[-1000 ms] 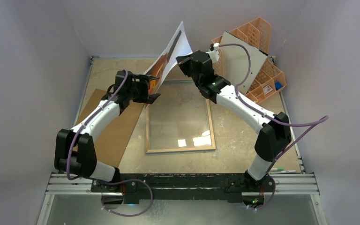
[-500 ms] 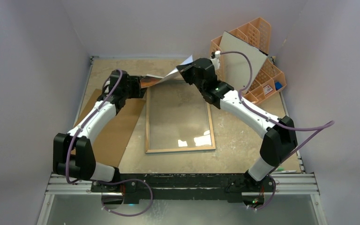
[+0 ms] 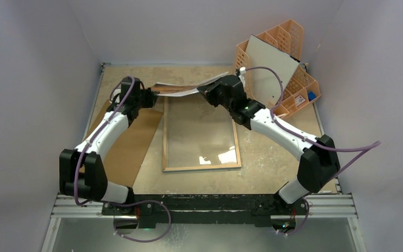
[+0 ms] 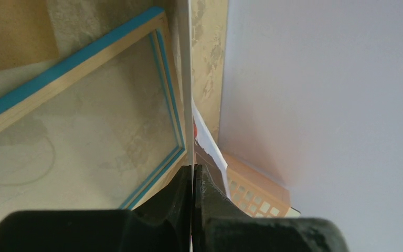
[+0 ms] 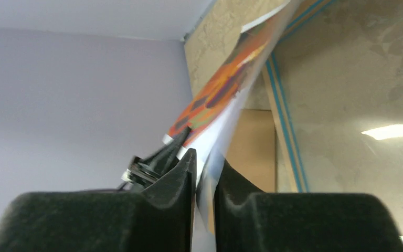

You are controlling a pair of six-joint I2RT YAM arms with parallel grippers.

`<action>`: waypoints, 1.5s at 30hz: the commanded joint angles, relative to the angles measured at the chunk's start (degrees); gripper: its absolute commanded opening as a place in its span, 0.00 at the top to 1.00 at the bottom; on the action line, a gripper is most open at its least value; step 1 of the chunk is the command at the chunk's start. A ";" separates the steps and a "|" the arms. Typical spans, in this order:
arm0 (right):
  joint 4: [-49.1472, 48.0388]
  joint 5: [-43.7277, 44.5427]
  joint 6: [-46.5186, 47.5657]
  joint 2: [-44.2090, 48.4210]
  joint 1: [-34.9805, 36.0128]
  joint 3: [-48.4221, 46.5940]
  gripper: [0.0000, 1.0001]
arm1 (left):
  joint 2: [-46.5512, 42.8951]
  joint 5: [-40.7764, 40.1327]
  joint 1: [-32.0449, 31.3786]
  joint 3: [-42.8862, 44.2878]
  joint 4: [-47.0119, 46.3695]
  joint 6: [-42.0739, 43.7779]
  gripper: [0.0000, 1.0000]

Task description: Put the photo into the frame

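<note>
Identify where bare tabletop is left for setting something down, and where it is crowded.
Free: the table strip between the frame and the arms' bases, and right of the frame. Crowded: the orange organiser and board fill the far right corner; left gripper holds the photo over the frame's far end, right gripper is opening to let it go.

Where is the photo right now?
In the top view, the photo hangs nearly flat above the far end of the frame, pinched between the left fingers, with the right fingers opening around it.
</note>
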State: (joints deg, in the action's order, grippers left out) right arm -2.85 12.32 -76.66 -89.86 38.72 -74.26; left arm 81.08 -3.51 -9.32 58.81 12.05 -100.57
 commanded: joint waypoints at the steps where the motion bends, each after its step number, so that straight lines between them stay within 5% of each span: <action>1: -1.18 -3.86 1.01 3.41 0.22 2.73 0.69 | 0.98 -3.42 0.36 6.08 9.47 2.53 1.00; 5: 1.79 -6.89 5.17 4.34 0.22 3.95 0.36 | 2.55 -5.26 0.44 10.46 10.66 12.54 1.00; 11: 6.45 -4.95 24.21 5.66 -0.57 1.41 0.17 | 7.19 -8.23 0.19 22.02 19.86 28.21 1.00; 18: 11.54 -13.01 52.57 -0.31 0.11 -13.35 0.18 | 6.38 -7.86 0.01 24.53 22.31 33.75 1.00; 24: 16.86 -1.01 67.71 -8.63 12.35 -25.84 0.09 | 7.17 -7.01 -0.17 28.54 24.60 36.08 1.00; 39: 17.10 15.06 70.88 -20.61 19.63 -34.22 0.09 | 7.54 -3.95 -0.17 31.22 26.88 37.12 1.00; 45: 16.39 12.83 73.54 -23.80 19.63 -35.26 0.29 | 6.71 -3.46 -0.17 31.10 26.83 37.27 1.00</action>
State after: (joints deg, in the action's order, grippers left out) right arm 15.44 23.35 -5.43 -112.79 58.37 -105.91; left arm 88.64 -7.86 -9.39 87.79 38.96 -64.84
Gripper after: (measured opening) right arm 0.778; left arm 0.022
